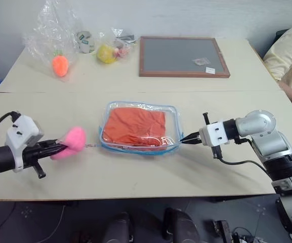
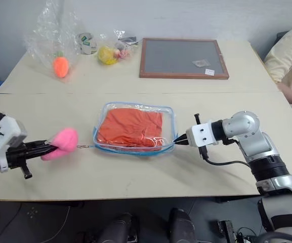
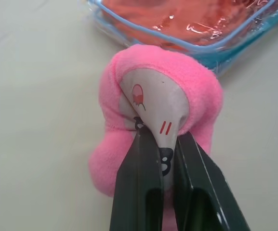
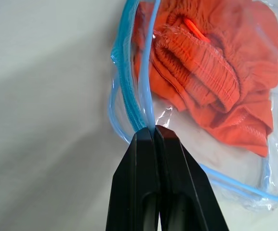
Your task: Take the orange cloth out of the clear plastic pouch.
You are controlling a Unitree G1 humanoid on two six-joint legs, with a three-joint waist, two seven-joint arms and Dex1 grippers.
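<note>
The clear plastic pouch (image 1: 140, 150), trimmed in light blue, lies flat in the middle of the table. The orange cloth (image 1: 135, 125) is bunched inside it; its elastic hem shows in the right wrist view (image 4: 211, 72). My right gripper (image 1: 183, 138) is shut on the blue trim at the pouch's right edge (image 4: 146, 120). To the left of the pouch, my left gripper (image 1: 59, 148) is shut on a pink plush toy (image 1: 72, 140), pinching its white printed patch (image 3: 158, 101). A thin chain (image 2: 85, 147) runs from the plush to the pouch's left edge.
At the back left stand a crinkled clear bag with an orange carrot toy (image 1: 60, 65), a tape roll (image 1: 85, 41) and a yellow item (image 1: 106, 53). A wood-framed grey board (image 1: 181, 55) lies at the back. A person in a yellow shirt (image 1: 287, 55) sits at the right.
</note>
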